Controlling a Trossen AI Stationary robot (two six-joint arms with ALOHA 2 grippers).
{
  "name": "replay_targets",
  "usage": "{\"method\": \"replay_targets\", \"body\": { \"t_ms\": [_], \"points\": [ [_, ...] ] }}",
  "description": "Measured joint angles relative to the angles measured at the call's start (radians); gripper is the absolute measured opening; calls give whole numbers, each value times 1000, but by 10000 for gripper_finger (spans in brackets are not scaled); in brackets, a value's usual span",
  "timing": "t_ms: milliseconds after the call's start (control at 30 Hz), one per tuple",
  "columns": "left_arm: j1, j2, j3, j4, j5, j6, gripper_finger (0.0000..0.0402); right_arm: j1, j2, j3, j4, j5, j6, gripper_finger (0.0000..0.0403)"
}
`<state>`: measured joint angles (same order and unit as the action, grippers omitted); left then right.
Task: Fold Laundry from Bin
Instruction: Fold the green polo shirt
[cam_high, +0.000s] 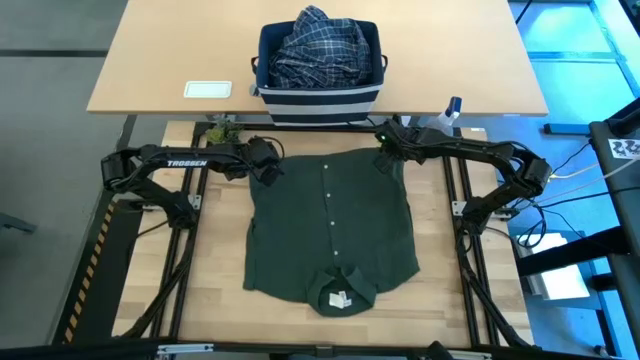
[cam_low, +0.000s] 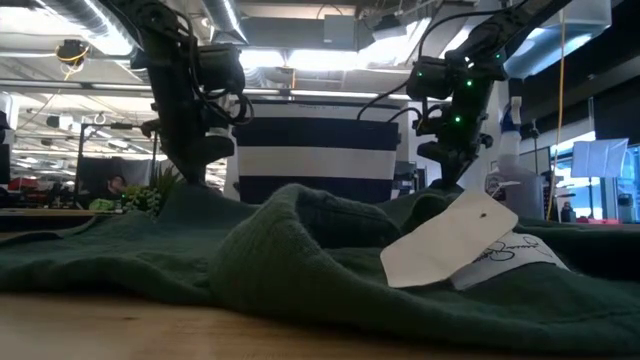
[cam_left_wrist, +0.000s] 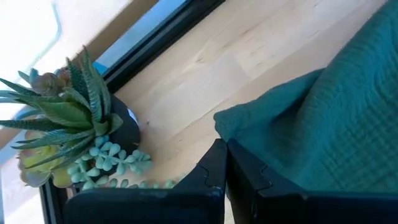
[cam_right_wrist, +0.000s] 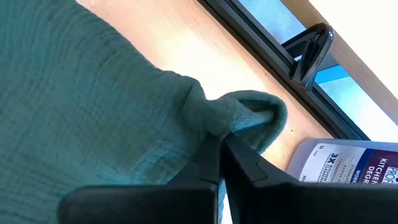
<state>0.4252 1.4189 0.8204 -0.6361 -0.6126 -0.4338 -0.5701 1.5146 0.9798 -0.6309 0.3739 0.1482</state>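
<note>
A dark olive-green shirt (cam_high: 332, 228) lies spread flat on the wooden table, buttons up, its collar with a white tag (cam_low: 470, 245) toward the near edge and its hem toward the far edge. My left gripper (cam_high: 270, 172) is shut on the hem's far left corner. My right gripper (cam_high: 385, 152) is shut on the hem's far right corner. The navy striped bin (cam_high: 320, 100) stands beyond the table's far edge and holds the blue-and-white plaid shirt (cam_high: 320, 45). The black garment is out of view. My left gripper pinches the shirt's far left hem corner (cam_left_wrist: 239, 127) between its two shut fingers (cam_left_wrist: 211, 171), right at the cloth's edge. The corner is held above the table, and the rest of the shirt lies flat. My right gripper pinches the shirt's far right hem corner (cam_right_wrist: 252, 112) between its two shut fingers (cam_right_wrist: 214, 155). The cloth is bunched into a small fold at the fingertips. The rest of the shirt lies on the table.
A small potted succulent (cam_high: 222, 130) stands at the far left just beyond my left gripper, and also shows in the left wrist view (cam_left_wrist: 68, 118). A spray bottle (cam_high: 450, 112) stands at the far right near my right gripper. A white card (cam_high: 208, 90) lies on the farther tabletop.
</note>
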Motion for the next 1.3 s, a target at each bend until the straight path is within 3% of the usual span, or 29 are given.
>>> {"method": "replay_targets", "body": {
  "t_ms": [133, 367, 533, 1300],
  "points": [
    [0, 0, 0, 0, 2, 1, 11, 0, 0, 0, 0, 5, -1, 34],
    [0, 0, 0, 1, 2, 22, 70, 0, 0, 0, 0, 10, -22, 110],
    [0, 0, 0, 1, 2, 26, 98, 0, 0, 0, 0, 10, -22, 140],
    [-1, 0, 0, 1, 3, 25, 106, 0, 0, 0, 0, 0, -21, 147]
  ]
}}
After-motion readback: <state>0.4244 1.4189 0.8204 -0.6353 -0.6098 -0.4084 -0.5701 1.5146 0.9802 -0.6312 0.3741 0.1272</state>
